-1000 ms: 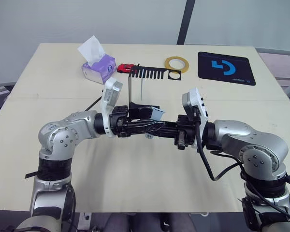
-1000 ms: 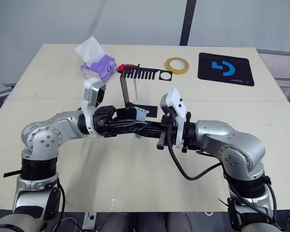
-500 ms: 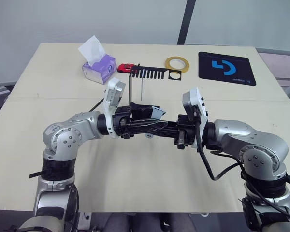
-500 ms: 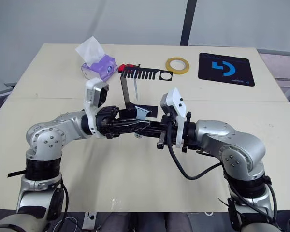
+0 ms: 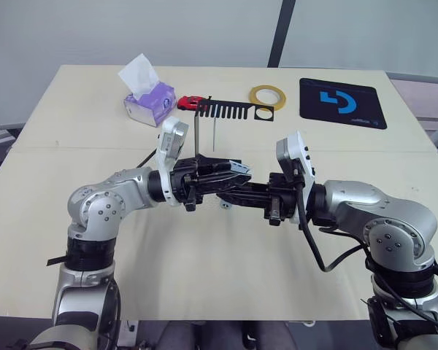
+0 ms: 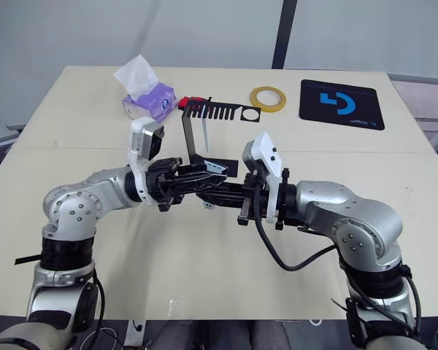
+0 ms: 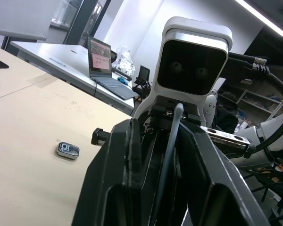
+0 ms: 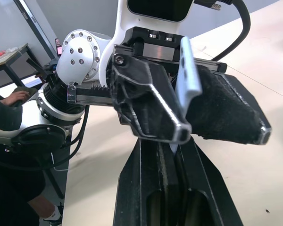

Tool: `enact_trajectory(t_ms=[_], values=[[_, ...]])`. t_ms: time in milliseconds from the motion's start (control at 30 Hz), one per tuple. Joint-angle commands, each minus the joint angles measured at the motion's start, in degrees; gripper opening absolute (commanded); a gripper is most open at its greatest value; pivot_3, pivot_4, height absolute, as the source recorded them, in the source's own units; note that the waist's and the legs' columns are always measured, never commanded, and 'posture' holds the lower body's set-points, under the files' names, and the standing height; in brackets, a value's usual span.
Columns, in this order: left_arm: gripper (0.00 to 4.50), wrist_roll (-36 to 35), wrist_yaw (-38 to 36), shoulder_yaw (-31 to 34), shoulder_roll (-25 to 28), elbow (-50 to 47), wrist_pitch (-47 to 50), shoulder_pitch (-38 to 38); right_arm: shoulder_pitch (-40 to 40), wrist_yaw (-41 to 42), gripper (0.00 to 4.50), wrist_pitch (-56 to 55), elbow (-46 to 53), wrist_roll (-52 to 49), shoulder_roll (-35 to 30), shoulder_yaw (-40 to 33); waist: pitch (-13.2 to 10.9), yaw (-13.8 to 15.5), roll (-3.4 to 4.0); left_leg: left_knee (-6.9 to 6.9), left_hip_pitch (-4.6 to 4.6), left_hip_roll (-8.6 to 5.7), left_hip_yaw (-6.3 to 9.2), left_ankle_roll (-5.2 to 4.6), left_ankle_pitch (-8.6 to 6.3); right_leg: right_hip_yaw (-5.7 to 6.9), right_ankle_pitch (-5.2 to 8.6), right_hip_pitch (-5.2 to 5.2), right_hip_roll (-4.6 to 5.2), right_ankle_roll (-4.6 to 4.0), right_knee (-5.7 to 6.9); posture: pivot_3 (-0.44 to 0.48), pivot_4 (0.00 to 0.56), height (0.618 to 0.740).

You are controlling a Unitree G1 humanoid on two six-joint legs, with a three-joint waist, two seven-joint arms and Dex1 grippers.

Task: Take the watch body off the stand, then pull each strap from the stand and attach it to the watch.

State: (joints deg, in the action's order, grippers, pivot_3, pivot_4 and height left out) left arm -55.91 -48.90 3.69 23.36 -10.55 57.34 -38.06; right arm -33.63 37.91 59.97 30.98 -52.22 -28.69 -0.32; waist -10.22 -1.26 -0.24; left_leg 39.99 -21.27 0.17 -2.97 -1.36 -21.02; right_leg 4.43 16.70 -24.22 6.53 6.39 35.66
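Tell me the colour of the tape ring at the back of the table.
Yellow. The tape ring shows best in the left eye view.

Tissue box (image 5: 150, 103), tape ring (image 5: 268, 95), logo mat (image 5: 342, 102)

The work surface is a pale beige rectangular tabletop (image 5: 87, 109) with a faint seam running across it, stretching away beyond both grippers. Past its far edge stands a plain light grey wall (image 5: 131, 29), crossed by a dark slanted upright post (image 5: 281, 29). In the left wrist view, the room past the gripper holds a long white desk (image 7: 61, 59) carrying an open laptop with a lit screen (image 7: 101, 59), tall dark-framed glass panels (image 7: 80, 21) behind it, a bright ceiling strip light (image 7: 262, 16) overhead, and shelving (image 7: 259, 101) at the side. In the right wrist view, a seated person's arm (image 8: 12, 101) rests near a small dark-legged side table (image 8: 9, 63).
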Motion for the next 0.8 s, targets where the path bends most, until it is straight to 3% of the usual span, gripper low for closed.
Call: enact_trajectory(t_ms=[33, 300, 467, 800], values=[[1.51, -0.41, -0.89, -0.07, 0.31, -1.45, -1.13, -1.29, -1.2, -0.21, 0.0, -1.28, 0.95, -1.06, -0.43, -0.86, 0.0, 0.0, 0.0, 0.0, 0.0, 0.0, 0.0, 0.0, 0.0, 0.0, 0.0, 0.0, 0.0, 0.0, 0.0, 0.0, 0.15, 0.738], [1.51, -0.91, -0.49, 0.11, -0.15, -1.57, -1.56, -0.85, -1.14, -0.12, 0.0, -1.34, 0.84, -1.03, -0.63, -0.88, 0.0, 0.0, 0.0, 0.01, 0.0, -0.01, 0.0, -0.01, 0.0, 0.0, 0.0, 0.0, 0.0, 0.0, 0.01, 0.0, 0.15, 0.738], [0.07, -2.92, -1.38, 1.02, -0.66, -1.6, -1.21, -0.51, -1.5, -0.3, 0.0, -1.35, 0.73, -1.01, -0.46, -0.83, 0.0, 0.0, 0.0, 0.01, 0.0, -0.01, 0.0, -0.01, 0.01, 0.0, 0.0, 0.0, 0.0, 0.01, 0.02, 0.0, 0.15, 0.738], [0.07, -3.14, -1.6, 0.97, -0.73, -0.95, -1.25, -1.1, -1.79, -0.84, 0.0, -1.77, 0.41, -1.03, -0.42, -1.05, 0.0, 0.0, 0.0, 0.01, 0.0, -0.02, 0.01, -0.02, 0.01, 0.0, 0.0, 0.0, 0.0, 0.01, 0.03, 0.0, 0.15, 0.738]])
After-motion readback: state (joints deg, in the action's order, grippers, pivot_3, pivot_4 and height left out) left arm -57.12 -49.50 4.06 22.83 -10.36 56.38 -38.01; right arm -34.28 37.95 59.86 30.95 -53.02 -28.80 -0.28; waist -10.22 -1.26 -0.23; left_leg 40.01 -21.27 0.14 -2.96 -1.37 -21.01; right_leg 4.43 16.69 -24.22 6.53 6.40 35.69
